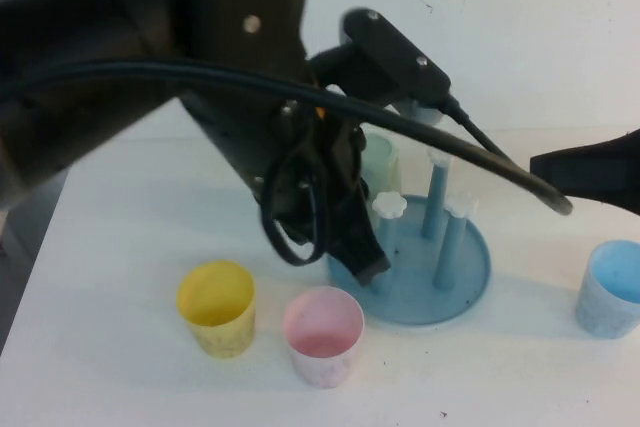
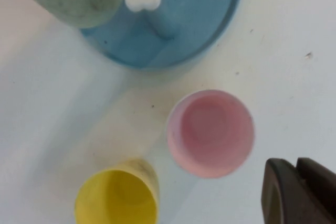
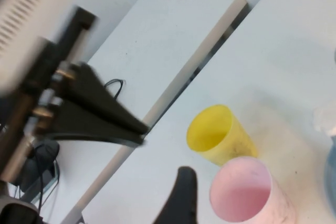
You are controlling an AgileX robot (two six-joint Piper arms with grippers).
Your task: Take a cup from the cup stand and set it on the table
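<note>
The pale pink cup (image 1: 322,335) stands upright and alone on the white table (image 1: 120,247), just in front of the blue cup stand (image 1: 412,292). It also shows in the left wrist view (image 2: 211,132) and the right wrist view (image 3: 247,192). My left gripper (image 1: 366,267) is shut and empty, hanging high over the table, in front of the pink cup. A pale green cup (image 1: 381,160) sits upside down on a rear peg, partly hidden by my left arm. My right gripper (image 1: 585,169) hovers at the right edge, clear of the stand.
A yellow cup (image 1: 217,305) stands left of the pink one. A blue cup (image 1: 610,289) stands at the far right. Bare pegs with white flower caps (image 1: 389,205) rise from the stand. The left arm's cable (image 1: 480,157) loops over the stand.
</note>
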